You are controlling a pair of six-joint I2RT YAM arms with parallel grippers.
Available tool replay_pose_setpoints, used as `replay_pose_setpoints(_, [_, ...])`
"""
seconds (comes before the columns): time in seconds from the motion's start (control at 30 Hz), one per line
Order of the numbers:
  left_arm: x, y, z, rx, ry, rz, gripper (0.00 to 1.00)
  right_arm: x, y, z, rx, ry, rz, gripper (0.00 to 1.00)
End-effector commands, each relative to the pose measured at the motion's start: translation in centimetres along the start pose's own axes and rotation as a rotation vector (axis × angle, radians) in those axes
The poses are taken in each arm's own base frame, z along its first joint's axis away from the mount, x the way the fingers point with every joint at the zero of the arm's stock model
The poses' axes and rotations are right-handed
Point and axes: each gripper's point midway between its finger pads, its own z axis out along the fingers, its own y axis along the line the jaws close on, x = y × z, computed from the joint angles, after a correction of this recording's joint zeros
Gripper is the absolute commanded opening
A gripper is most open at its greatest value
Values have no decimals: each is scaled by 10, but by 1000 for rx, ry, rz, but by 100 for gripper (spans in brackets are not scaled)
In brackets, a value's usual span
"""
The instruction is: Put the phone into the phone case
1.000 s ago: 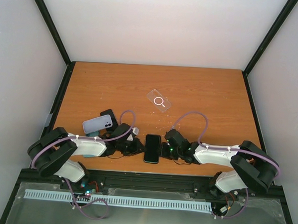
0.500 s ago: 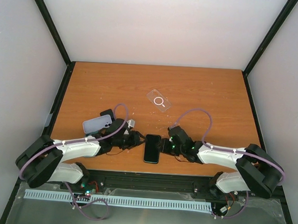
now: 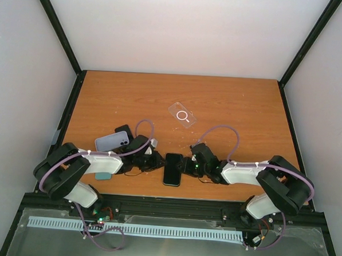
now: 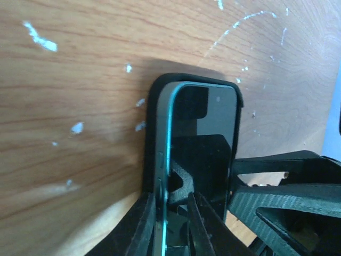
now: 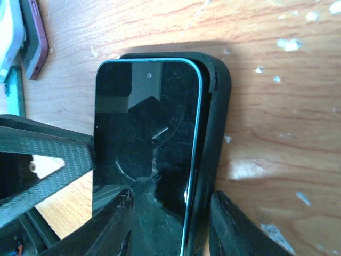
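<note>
A black phone [image 3: 172,169] with a teal rim lies near the table's front edge, partly inside a black phone case. In the left wrist view the case [image 4: 152,128] wraps the phone [image 4: 208,122] at its far end and left side. In the right wrist view the case wall [image 5: 216,106] stands out beyond the phone's [image 5: 144,133] right edge. My left gripper [image 3: 158,162] [image 4: 171,198] is shut across the phone's left edge and the case wall. My right gripper [image 3: 186,165] [image 5: 171,196] has one finger on the screen and one outside the case.
A clear case with a ring mark [image 3: 182,115] lies at mid table. A pale blue phone [image 3: 112,141], a dark case [image 3: 125,131] and a teal item [image 3: 103,175] lie by the left arm. The table's front edge is just below the phone.
Both grippers have moved in against the phone from either side. The phone has shifted slightly to the left. The left arm's elbow has swung back up.
</note>
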Motion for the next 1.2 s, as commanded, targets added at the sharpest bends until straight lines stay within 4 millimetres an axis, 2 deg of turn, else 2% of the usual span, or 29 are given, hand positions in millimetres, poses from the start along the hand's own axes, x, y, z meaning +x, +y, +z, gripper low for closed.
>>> replay_pose_setpoints(0.0, [2, -9, 3, 75, 10, 27, 16, -8, 28, 1, -132, -10, -7, 38])
replay_pose_setpoints(0.1, [6, -7, 3, 88, 19, 23, 12, -10, 52, -3, -235, 4, -21, 38])
replay_pose_setpoints(0.23, [9, -5, -1, 92, 17, 21, 11, -10, 80, -11, -381, 22, -20, 38])
replay_pose_setpoints(0.53, [11, 5, -10, 51, -9, 10, 26, -9, 104, -30, -524, 22, -24, 40])
replay_pose_setpoints(0.63, [12, 7, -12, 45, -16, 8, 28, -8, 104, -28, -523, 31, -20, 41])
replay_pose_setpoints(0.9, [15, 10, -16, 56, -20, 4, 31, 4, 88, -7, -476, 103, -4, 41])
replay_pose_setpoints(1.03, [17, 9, -18, 72, -23, -1, 32, 7, 78, 3, -440, 117, -3, 29])
replay_pose_setpoints(1.17, [17, 7, -20, 74, -23, -3, 32, 3, 73, 3, -411, 84, -10, 15])
